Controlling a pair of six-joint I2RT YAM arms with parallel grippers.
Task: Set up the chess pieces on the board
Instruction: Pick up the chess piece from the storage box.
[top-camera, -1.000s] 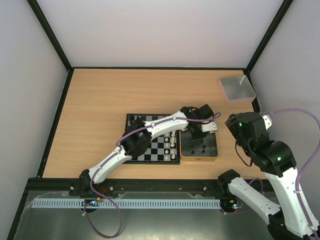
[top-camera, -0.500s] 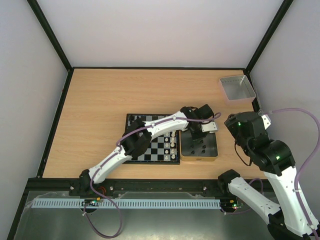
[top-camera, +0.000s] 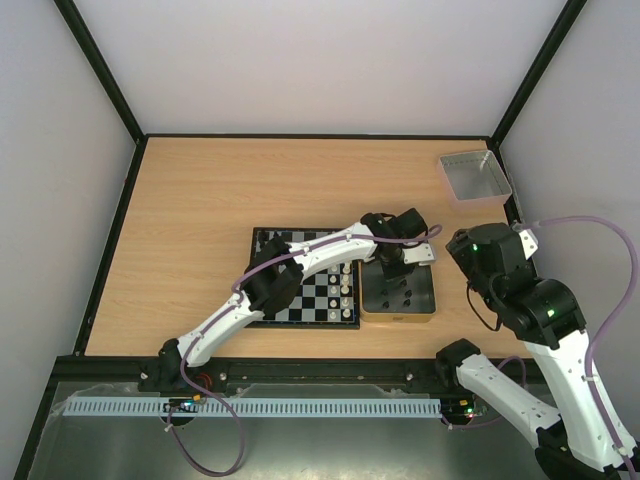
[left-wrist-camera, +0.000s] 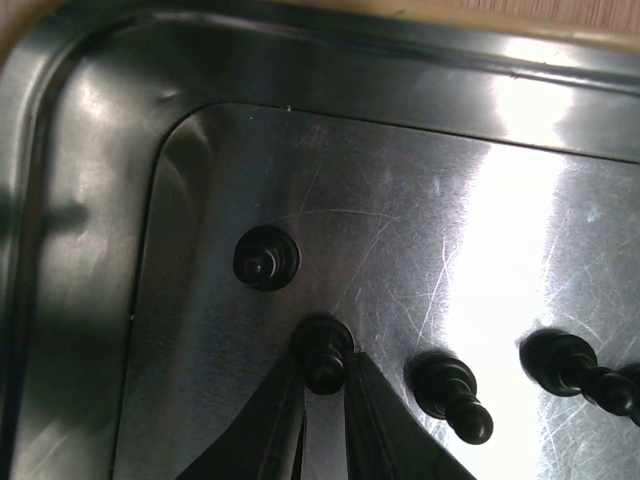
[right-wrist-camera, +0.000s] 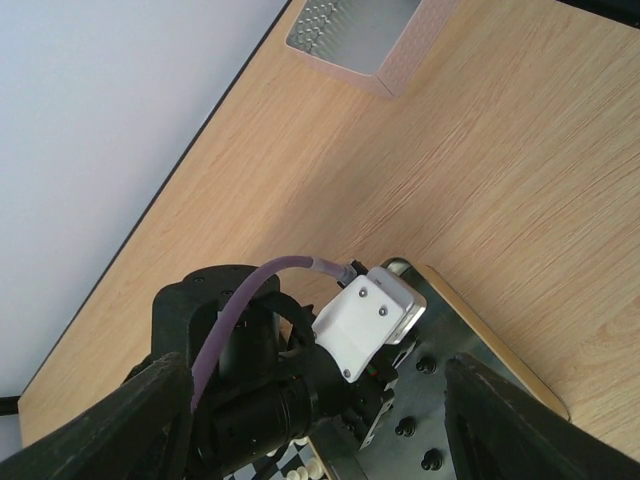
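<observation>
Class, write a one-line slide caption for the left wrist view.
Left gripper, jaws either side of a black chess piece on the tin's scratched dark floor, three more black pieces nearby.

Cams: all three overlap on the gold-rimmed square metal tin with dark inside (top-camera: 398, 318).
Top external: high, looking down from its near side. Left wrist: very close, facing its floor. Right wrist: raised at its right, oblique.

Top view: bright, even light from above, sharp throughout, faint shadows on the table (top-camera: 200, 200). Left wrist view: dim, hard white glare across the tin (left-wrist-camera: 220, 180) floor, black pieces (left-wrist-camera: 265, 262) soft-edged, left fingers (left-wrist-camera: 255, 435) blurred. Right wrist view: bright, right fingers (right-wrist-camera: 110, 425) defocused.
</observation>
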